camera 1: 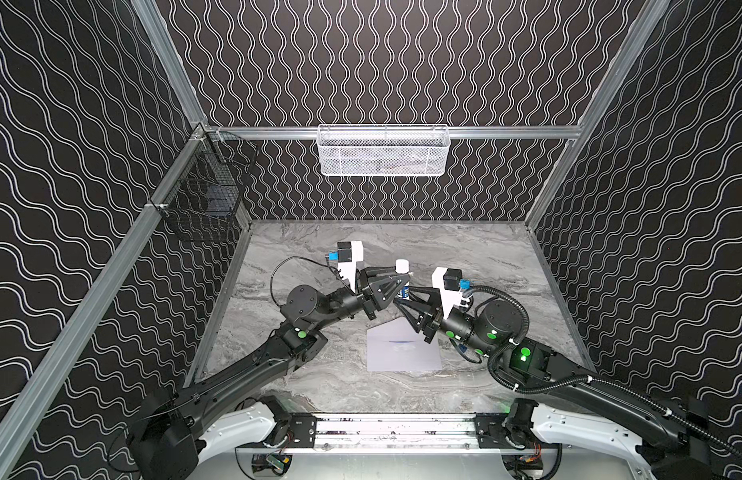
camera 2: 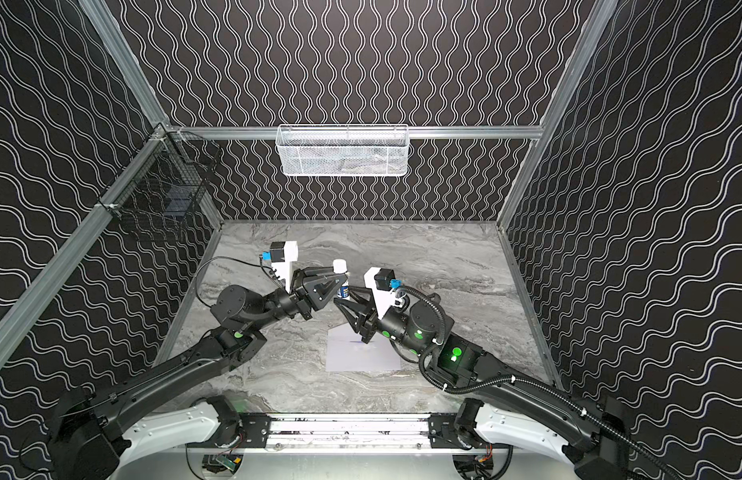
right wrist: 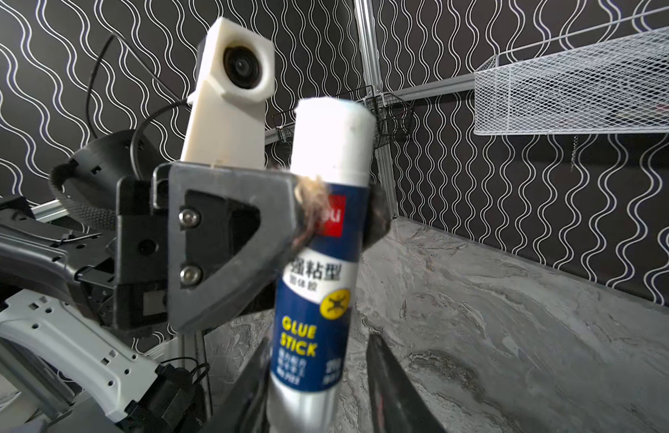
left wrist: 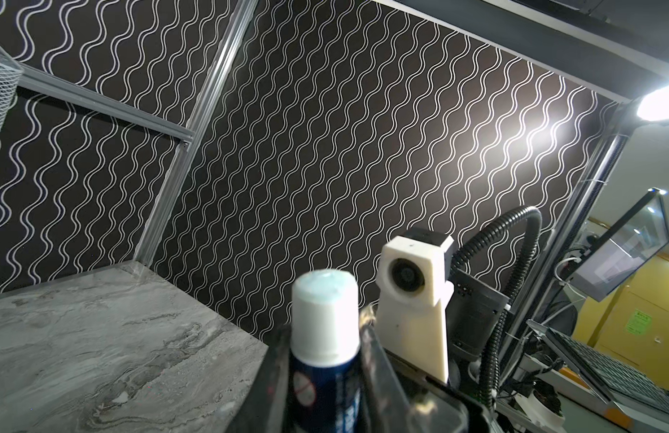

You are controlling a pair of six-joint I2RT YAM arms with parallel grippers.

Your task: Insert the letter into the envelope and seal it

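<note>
A blue-and-white glue stick (camera 1: 402, 266) (camera 2: 339, 266) (right wrist: 318, 300) stands upright in the air above the table. My left gripper (camera 1: 399, 277) (left wrist: 325, 375) is shut on its upper body, just under the white cap (left wrist: 323, 300). My right gripper (camera 1: 404, 297) (right wrist: 318, 375) straddles the stick's lower end. One of its fingers lies against the stick and the other finger (right wrist: 385, 375) stands off it with a gap. The pale lavender envelope (camera 1: 402, 351) (camera 2: 363, 353) lies flat on the table below and in front of both grippers. The letter is hidden.
A white mesh basket (camera 1: 384, 151) hangs on the back rail and a black wire basket (camera 1: 207, 199) on the left wall. The marble table (camera 1: 485, 257) is walled in on three sides. Both arms meet above the table's middle.
</note>
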